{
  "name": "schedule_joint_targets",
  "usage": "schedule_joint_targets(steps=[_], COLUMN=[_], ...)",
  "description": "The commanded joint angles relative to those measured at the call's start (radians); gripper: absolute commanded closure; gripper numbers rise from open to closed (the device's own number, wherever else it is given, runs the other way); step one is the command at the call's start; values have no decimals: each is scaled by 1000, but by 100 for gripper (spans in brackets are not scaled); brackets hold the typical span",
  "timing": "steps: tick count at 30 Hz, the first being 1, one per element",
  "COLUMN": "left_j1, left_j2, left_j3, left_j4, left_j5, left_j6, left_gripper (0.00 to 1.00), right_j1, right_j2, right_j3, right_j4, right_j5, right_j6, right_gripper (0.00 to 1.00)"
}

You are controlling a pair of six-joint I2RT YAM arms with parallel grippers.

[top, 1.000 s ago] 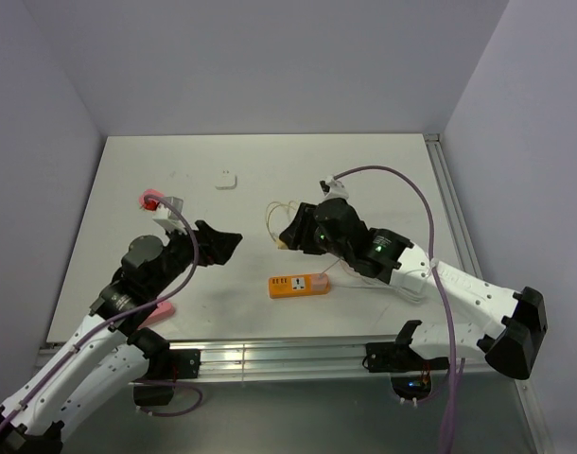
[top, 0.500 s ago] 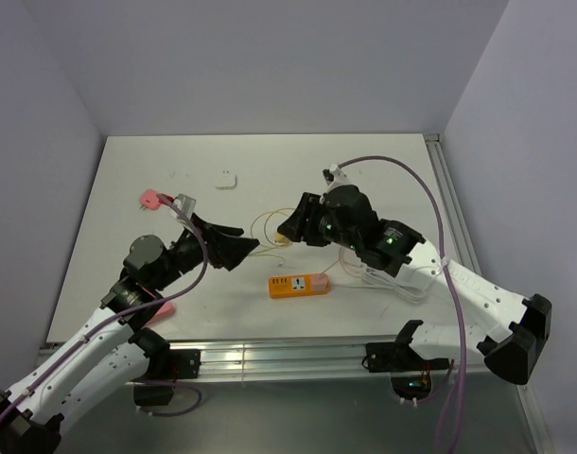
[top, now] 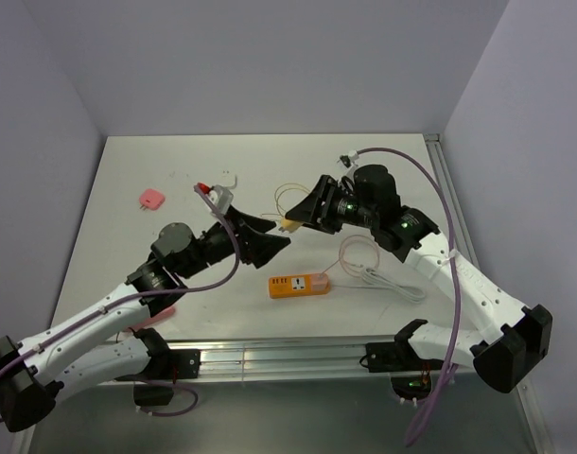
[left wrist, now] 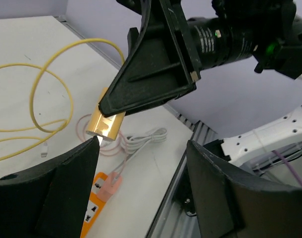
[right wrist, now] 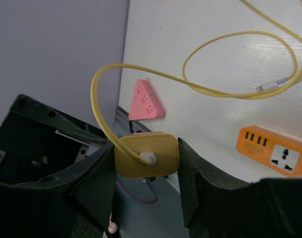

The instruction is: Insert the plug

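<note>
Plug (right wrist: 147,154): yellow, clamped between the fingers of the right gripper (top: 294,222) and held off the table (top: 156,161). Its yellow cable (right wrist: 93,94) loops down to the surface. Left gripper (top: 270,244): jaws spread with nothing between them, tips facing the right gripper and near the plug; contact cannot be confirmed. Orange strip (top: 299,285): flat on the table near the front edge, a pink plug in the socket at its right end. White cable (top: 399,287): loose on the table, right of the strip.

Soft, even light falls from above; the white table (top: 118,208) is evenly bright, its shadows faint. In the wrist views the near fingers (left wrist: 57,198) look dark and slightly blurred.
</note>
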Motion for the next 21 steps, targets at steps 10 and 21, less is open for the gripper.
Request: schedule_joint_targets(steps=[10,21], left_j1=[-133,-133], left_j2=[7,37], left_j3=[-31,-15], left_j4=[186,157], left_j5=[-280,-313], left_j6=[253,255], left_gripper=[15,33], right_j1=[-50,-49], right_j2=[23,-8], right_j3=[-33,-41], right_j4=[187,224], right_j5=[-272,-294], right_j6=[152,181], right_gripper=[100,100])
